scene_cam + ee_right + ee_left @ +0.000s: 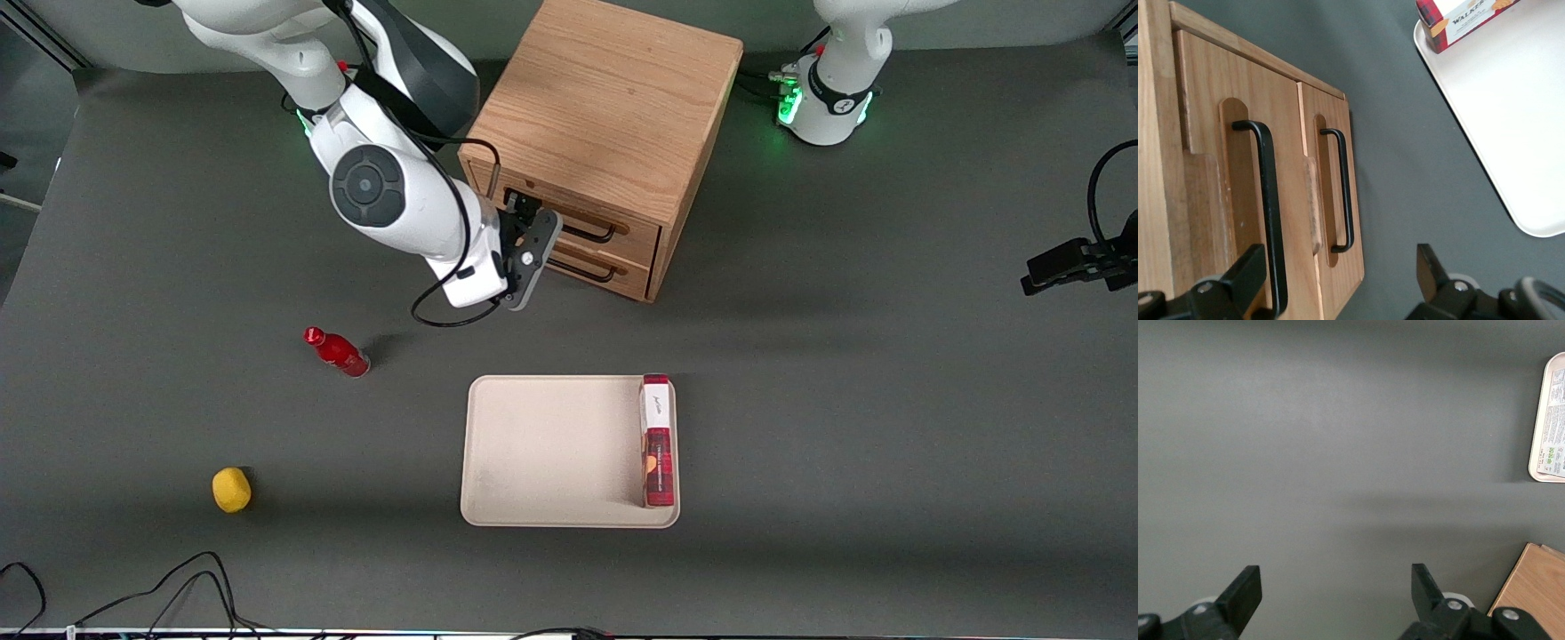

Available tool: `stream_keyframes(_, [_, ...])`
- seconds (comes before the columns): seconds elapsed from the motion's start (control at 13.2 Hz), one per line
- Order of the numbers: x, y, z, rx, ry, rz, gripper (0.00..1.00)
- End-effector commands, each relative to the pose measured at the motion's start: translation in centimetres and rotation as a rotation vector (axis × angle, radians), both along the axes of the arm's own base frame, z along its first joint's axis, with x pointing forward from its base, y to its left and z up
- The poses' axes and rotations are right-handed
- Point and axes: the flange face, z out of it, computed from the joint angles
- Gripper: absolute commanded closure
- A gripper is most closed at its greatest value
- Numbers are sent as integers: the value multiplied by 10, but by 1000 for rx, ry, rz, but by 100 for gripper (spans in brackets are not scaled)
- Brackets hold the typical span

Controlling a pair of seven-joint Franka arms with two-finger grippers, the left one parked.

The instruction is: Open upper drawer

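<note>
Hovering in front of the cabinet (613,124), the gripper (532,233) sits at the working-arm end of the upper drawer (578,218), its jaws apart. In the wrist view one finger (1245,277) lies against the drawer face right by the end of the upper handle (1265,207), and the other finger (1428,267) hangs out over the bare table, so the bar is between them.

The upper drawer looks barely out of the cabinet, if at all: its front stands a little proud of the frame in the wrist view, but no inside wood shows. The lower drawer (1331,193) sits flush beneath it.

I'd say the task is at the reaching stage. Still left: close the jaws on the bar and pull the drawer out toward the tray (533,444), which holds a red box (656,440). A red bottle (338,352) and a yellow ball (231,489) lie well clear.
</note>
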Motion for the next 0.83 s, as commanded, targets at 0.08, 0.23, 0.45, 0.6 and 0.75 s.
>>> stream_keyframes(0.08, [-13,19,-14,-5,13,-7,0])
stream_keyframes(0.23, [-19,23,-21,-10,18,1,0])
stream_keyframes(0.45, [-28,27,-31,-31,24,14,0])
stream_keyframes(0.6, [-32,30,-32,-36,25,23,0])
stream_keyframes(0.75, [-34,32,-35,-38,29,27,0])
